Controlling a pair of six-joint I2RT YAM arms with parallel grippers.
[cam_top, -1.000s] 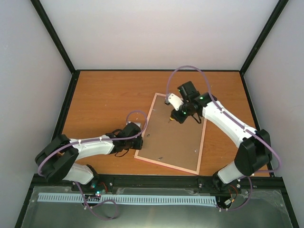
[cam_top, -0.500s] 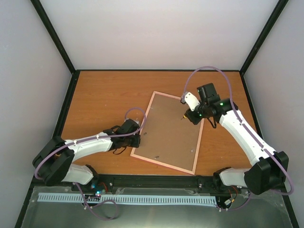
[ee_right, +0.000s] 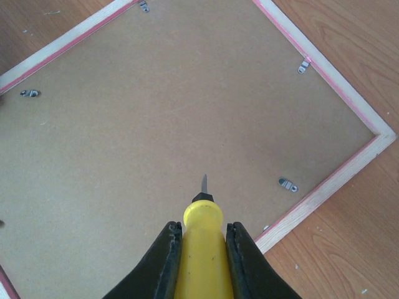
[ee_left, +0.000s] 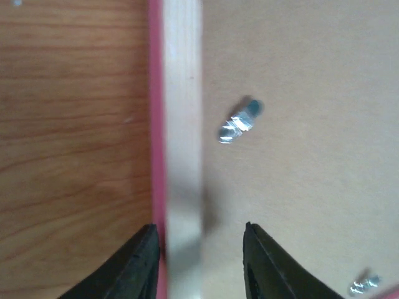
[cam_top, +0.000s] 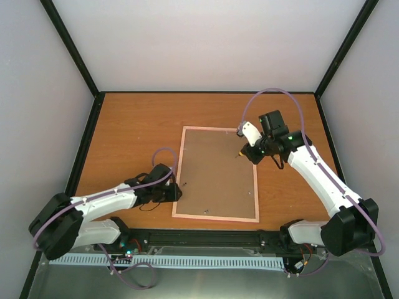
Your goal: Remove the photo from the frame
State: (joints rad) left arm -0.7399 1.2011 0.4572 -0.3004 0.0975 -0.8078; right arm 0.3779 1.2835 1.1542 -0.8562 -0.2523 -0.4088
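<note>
left wrist only — gripper straddling frame

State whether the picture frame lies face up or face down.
Face down. The frame shows its brown backing board to the camera, with small metal clips near its edges.

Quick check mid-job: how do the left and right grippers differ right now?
The left gripper is open, its jaws straddling the frame at its left rail; the right gripper is shut on the yellow-handled screwdriver. The left gripper sits low at the frame's left side; the right gripper hangs over the backing board near the right rail. Both are aimed at the frame's back.
</note>
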